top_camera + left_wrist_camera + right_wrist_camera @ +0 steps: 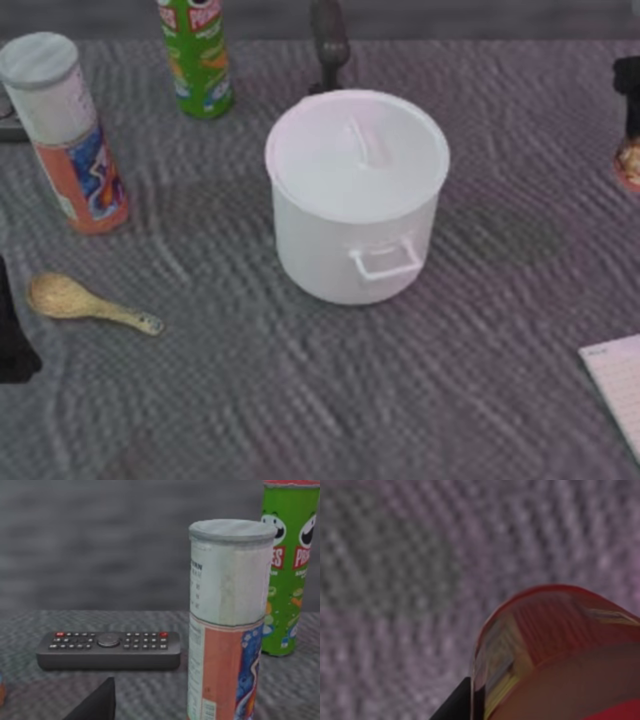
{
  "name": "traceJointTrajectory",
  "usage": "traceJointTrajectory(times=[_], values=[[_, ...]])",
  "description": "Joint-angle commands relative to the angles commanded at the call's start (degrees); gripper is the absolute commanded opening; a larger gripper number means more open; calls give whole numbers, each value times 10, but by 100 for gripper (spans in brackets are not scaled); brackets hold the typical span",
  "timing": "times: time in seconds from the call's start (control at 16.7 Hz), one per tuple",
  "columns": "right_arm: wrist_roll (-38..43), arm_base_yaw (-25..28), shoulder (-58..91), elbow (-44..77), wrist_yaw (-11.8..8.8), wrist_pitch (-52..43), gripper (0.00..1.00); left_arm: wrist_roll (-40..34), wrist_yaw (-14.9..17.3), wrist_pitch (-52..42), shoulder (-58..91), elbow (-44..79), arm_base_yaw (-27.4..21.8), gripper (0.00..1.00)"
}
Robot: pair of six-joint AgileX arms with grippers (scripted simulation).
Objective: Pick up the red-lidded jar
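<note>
The red-lidded jar [630,165] shows only partly at the table's far right edge, directly under my dark right gripper [629,115]. In the right wrist view the jar [555,645] fills the near corner, with its glass wall, yellow-and-red label and a strip of red. One black finger [455,705] lies flat against the glass, and the other finger is hidden behind the jar. I cannot tell whether the jar is off the cloth. My left gripper [14,340] sits parked at the left edge, open, with one finger [97,705] showing.
A large white lidded pot [355,190] stands mid-table. An orange-blue canister [65,130] and a green chip tube [200,55] stand at the back left, and a remote [107,650] lies behind the canister. A wooden spoon [85,302] lies front left, a notepad [615,385] front right.
</note>
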Motion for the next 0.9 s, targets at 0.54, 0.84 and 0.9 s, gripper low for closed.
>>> traceJointTrajectory(times=[0.54,0.84,0.9], values=[[223,122,-2,-88,44,88,0,0,0,0,0,0,0,100],[281,161,-4,-119,58,117,0,0,0,0,0,0,0,100],[281,161,-4,-119,58,117,0,0,0,0,0,0,0,100]])
